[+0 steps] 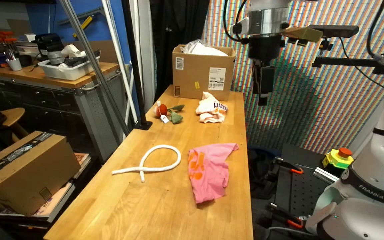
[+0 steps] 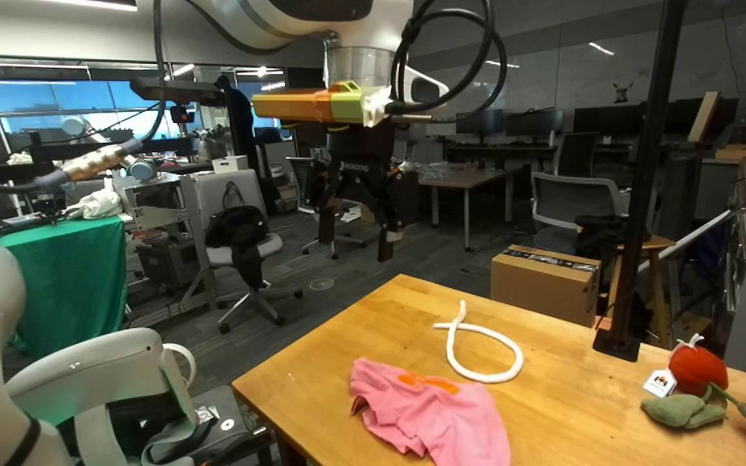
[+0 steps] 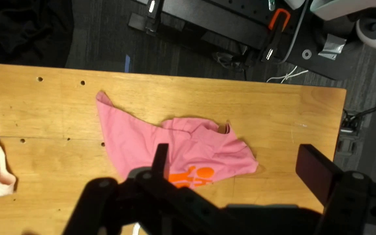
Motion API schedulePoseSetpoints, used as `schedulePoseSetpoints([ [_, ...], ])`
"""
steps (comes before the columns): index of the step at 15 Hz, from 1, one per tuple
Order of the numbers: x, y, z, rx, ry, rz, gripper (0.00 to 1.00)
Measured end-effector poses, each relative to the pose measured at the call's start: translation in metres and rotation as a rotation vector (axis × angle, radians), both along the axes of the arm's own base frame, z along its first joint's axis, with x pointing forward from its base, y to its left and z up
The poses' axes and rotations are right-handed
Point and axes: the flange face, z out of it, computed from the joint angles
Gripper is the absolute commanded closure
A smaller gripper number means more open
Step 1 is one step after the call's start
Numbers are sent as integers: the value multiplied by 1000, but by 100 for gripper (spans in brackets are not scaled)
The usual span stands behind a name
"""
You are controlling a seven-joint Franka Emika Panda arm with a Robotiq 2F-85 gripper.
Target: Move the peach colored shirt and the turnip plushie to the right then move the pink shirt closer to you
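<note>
Table (image 1: 165, 213) | cardboard box (image 1: 192, 78) at short edge | black pole (image 2: 646, 181) on long edge | white cord (image 1: 158, 169) beside pink shirt (image 1: 212, 170) | gripper (image 2: 355, 248) fingers (image 3: 317, 176) spread

In an exterior view the camera looks along the wooden table (image 1: 158, 210) toward a shipping box (image 1: 193, 73); in an exterior view, back toward a desk (image 2: 467, 178). The wrist view looks down, showing the shared pink shirt (image 3: 193, 143) largest.

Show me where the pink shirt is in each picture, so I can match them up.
In an exterior view: pink shirt below centre, slightly right.
In an exterior view: pink shirt at the bottom edge, slightly right.
In the wrist view: pink shirt near the middle, partly hidden by the open jaws.
Shared landmark: wooden table beneath it.
</note>
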Motion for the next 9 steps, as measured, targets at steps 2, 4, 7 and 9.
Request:
schedulePoseSetpoints([
  [2, -12, -10, 6, 19, -86, -23, 0],
  [4, -22, -21, 10, 39, -166, -49, 0],
  [7, -34, -34, 11, 69, -293, -89, 0],
  [9, -41, -40, 11, 84, -362, -108, 0],
])
